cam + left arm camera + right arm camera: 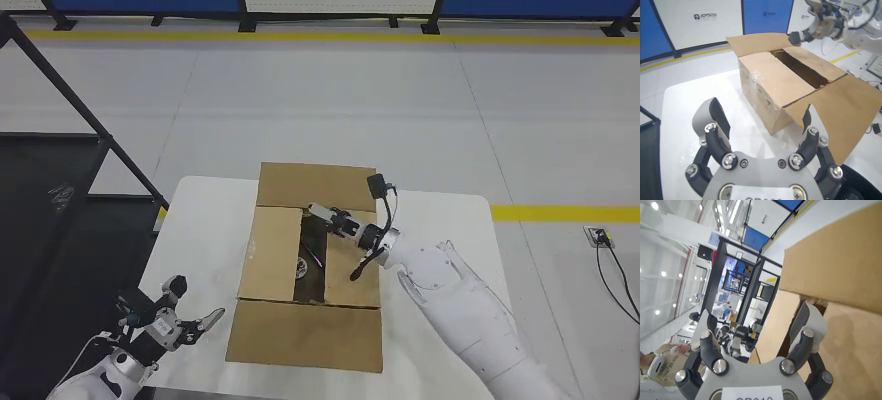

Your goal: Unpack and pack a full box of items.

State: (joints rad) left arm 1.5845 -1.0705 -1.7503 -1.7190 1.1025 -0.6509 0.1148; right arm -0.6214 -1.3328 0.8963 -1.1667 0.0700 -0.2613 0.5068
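**Unpacking at the flap-opening step**

Nearest the robot, the left end effector [762,109] hung over the near-left part of the white table [210,240]. Its fingers were spread wide and held nothing, just short of a near corner of the cardboard box [761,94]. The box stood in the middle of the table. Its near outer flap [305,335] lay folded out flat toward the robot.

Beyond that, the left inner flap [270,255] and the right inner flap [357,280] both lay across the top, leaving a dark gap [312,255] between them. Whatever sat inside the gap was dim and too small to name.

Over the far end of that gap was the right end effector [325,213], fingers spread and gripping nothing. In its wrist view one finger [806,321] sat right beside a cardboard edge at the slot, though contact could not be told. Farthest off, the far outer flap [315,185] was folded back away from the robot.

By the look of it, unpacking had barely begun, with nothing lifted out and the inner flaps not yet opened. The next move probably called for a finger to slip under one inner flap's free edge, or to pinch it, and swing it outward. The idle left end effector was well placed to take the flap on its own side. Stiff cardboard could spring back, so each flap likely needed pressing fully down before any reach inside
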